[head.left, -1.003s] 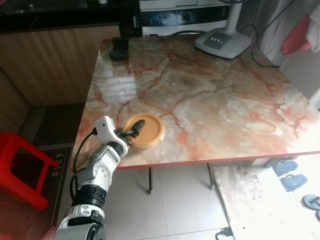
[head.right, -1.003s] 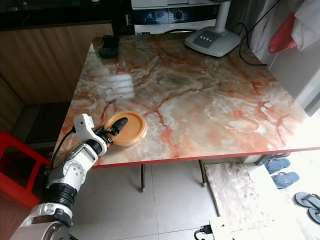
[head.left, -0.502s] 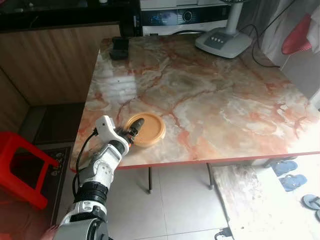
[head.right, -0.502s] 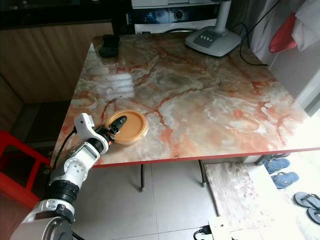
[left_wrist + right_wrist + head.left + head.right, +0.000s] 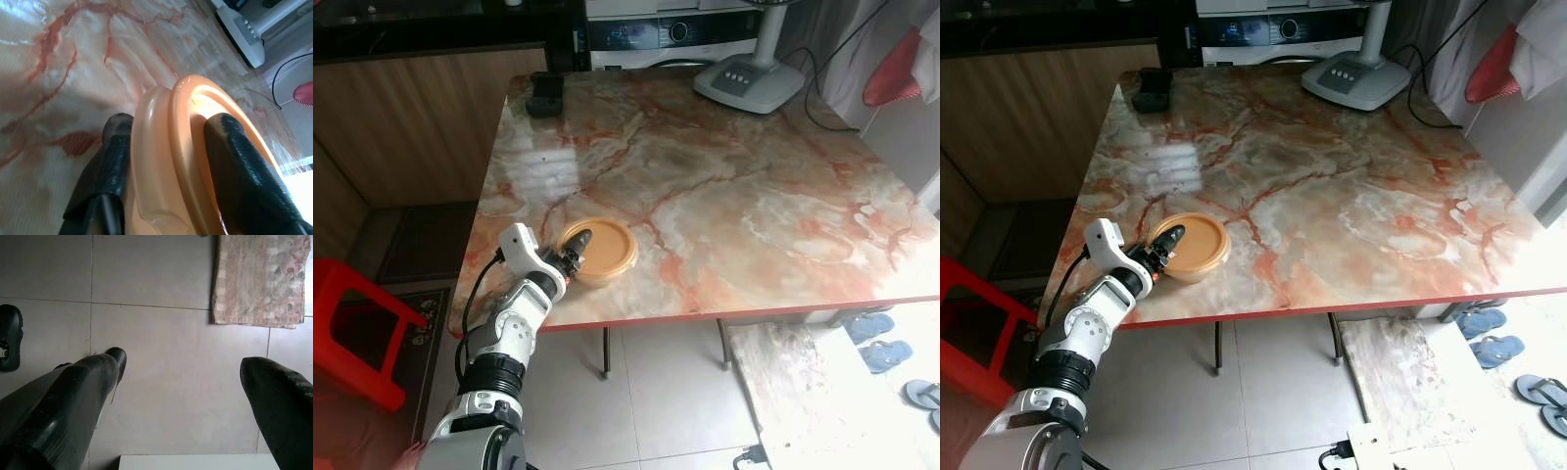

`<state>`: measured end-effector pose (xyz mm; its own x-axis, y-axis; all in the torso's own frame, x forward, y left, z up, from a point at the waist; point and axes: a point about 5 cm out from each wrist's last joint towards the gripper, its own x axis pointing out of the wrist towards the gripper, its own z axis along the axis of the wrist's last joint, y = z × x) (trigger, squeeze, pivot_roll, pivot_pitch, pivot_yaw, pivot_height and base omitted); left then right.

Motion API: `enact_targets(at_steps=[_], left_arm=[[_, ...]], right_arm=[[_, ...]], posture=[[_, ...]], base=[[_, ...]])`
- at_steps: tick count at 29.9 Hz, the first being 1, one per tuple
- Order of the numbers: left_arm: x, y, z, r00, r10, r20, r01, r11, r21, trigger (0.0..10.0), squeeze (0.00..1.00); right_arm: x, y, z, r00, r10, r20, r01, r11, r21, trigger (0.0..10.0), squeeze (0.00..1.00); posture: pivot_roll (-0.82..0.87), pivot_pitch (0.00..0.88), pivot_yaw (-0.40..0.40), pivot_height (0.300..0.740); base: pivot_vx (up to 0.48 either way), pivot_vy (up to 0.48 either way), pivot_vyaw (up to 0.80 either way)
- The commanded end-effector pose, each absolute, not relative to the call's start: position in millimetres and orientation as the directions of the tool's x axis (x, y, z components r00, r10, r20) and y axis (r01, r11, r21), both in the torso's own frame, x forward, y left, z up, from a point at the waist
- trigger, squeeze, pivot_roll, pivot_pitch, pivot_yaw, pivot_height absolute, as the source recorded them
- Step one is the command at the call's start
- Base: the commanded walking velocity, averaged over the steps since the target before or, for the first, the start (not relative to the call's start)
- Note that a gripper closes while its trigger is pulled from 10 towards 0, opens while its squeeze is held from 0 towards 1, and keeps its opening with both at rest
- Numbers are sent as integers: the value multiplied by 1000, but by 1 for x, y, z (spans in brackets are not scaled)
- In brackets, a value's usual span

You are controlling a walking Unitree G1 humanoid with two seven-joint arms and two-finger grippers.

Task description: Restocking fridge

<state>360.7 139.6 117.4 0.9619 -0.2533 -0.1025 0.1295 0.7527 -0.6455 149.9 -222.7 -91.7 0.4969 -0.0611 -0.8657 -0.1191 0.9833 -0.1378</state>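
One round orange plastic container (image 5: 603, 249) sits near the front left edge of your pink and white marble table (image 5: 1351, 196). Your left gripper (image 5: 1167, 244) is pinching its rim, with one black finger (image 5: 244, 166) over the lid and the other finger (image 5: 110, 161) against the outside wall. The container looks tipped up a little on the gripper side, but you cannot be sure it has left the table. Its lid is on, so you cannot see what is inside. Your right gripper (image 5: 181, 396) hangs down over the grey floor tiles (image 5: 161, 333) with its fingers spread wide and nothing between them. A white fan base (image 5: 749, 80) and a small black box (image 5: 546, 95) stand at the far side of the table. It looks like you are only at the start: the container is grabbed, and you still have to lift it, carry it to the fridge and put it in.
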Motion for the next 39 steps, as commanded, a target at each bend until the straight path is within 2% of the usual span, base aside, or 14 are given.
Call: enact_targets(at_steps=[1,6,15,26,27,32,39], left_arm=[[358,143,112,961,-245,-131,113,774,-623,0,0],[358,145,116,968,-232,-100,117,764,-635,0,0],[353,150,134,973,-227,42,198,727,-657,0,0],[346,156,147,972,-209,107,228,729,-645,0,0],[343,157,151,972,-198,130,234,722,-651,10000,0],[332,174,164,980,-86,181,185,734,-653,10000,0],[323,180,172,981,-73,179,165,798,-580,10000,0]], right_arm=[[147,-225,-93,484,-67,-872,-131,980,-148,10000,0],[147,-225,-92,485,-66,-872,-131,980,-147,10000,0],[148,-225,-92,487,-68,-871,-129,980,-149,10000,0],[147,-225,-92,488,-67,-870,-128,981,-148,10000,0],[147,-225,-92,488,-68,-870,-128,981,-148,10000,0],[145,-226,-93,485,-70,-872,-126,981,-149,10000,0],[144,-226,-93,484,-69,-872,-130,980,-150,10000,0]], posture=[[32,81,3,740],[30,77,3,740],[33,77,3,740],[27,72,5,740],[23,68,9,740],[19,55,10,740],[19,37,15,740]], base=[[0,0,0],[0,0,0],[0,0,0],[0,0,0],[0,0,0],[0,0,0],[0,0,0]])
